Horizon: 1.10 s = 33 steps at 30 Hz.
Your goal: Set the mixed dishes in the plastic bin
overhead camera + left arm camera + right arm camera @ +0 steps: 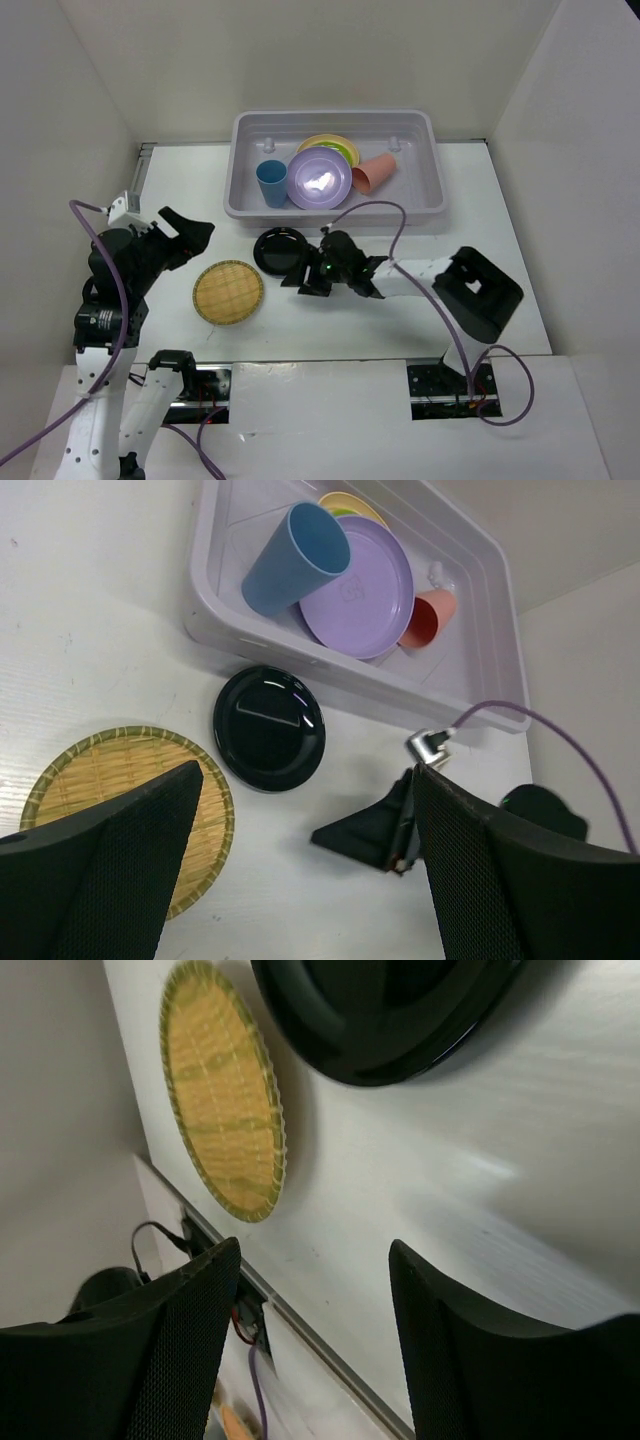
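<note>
The plastic bin (240, 160) stands at the back centre. It holds a blue cup (271, 183), a lavender plate (319, 180), a salmon-red cup (373, 173), and lime green (347, 152) and pale yellow (320, 143) plates under the lavender one. A glossy black plate (278, 245) and a tan woven plate (229, 292) lie on the table. My right gripper (306, 281) is open and empty, low at the black plate's near right edge. My left gripper (188, 240) is open and empty, raised left of the woven plate. The black plate (390, 1010) and woven plate (220, 1090) show beyond the right gripper (312, 1255).
In the left wrist view, the bin (205, 590), black plate (269, 728), woven plate (110, 790) and right gripper (375, 830) lie beyond my left gripper (310, 870). White walls enclose the table. Purple cables trail from both arms.
</note>
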### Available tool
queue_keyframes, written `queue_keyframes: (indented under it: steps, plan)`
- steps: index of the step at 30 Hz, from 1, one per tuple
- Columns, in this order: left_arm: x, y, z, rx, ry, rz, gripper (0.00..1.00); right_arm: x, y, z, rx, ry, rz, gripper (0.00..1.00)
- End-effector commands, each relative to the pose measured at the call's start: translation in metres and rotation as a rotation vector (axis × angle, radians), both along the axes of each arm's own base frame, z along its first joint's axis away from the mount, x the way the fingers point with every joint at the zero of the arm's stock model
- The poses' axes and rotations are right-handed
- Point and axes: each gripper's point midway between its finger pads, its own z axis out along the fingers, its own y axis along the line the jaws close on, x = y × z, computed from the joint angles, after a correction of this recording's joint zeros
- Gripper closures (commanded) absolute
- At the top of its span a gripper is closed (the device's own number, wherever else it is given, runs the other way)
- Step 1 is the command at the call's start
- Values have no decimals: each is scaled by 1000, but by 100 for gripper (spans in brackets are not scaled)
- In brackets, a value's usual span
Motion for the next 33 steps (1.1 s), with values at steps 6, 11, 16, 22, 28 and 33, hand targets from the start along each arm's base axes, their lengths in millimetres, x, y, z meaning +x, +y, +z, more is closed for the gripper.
queue_keyframes:
  steps: [6, 11, 16, 22, 28, 33]
  plan:
    - [0, 4, 26, 17, -74, 13, 8, -32, 86, -2, 166, -19, 116, 34]
    - [-2, 6, 28, 28, -85, 19, 8, -48, 104, -21, 174, 18, 143, 35]
    - [-3, 6, 30, 37, -88, 17, 7, -46, 120, -22, 197, 13, 103, 36]
    - [-5, 8, 29, 57, -79, 21, 6, -39, 136, -25, 191, 17, 90, 47]
    - [-6, 10, 35, 68, -82, 28, 5, -36, 139, -25, 185, 15, 80, 74]
    - [-8, 12, 41, 70, -100, 37, 5, -34, 139, -26, 172, 8, 76, 87]
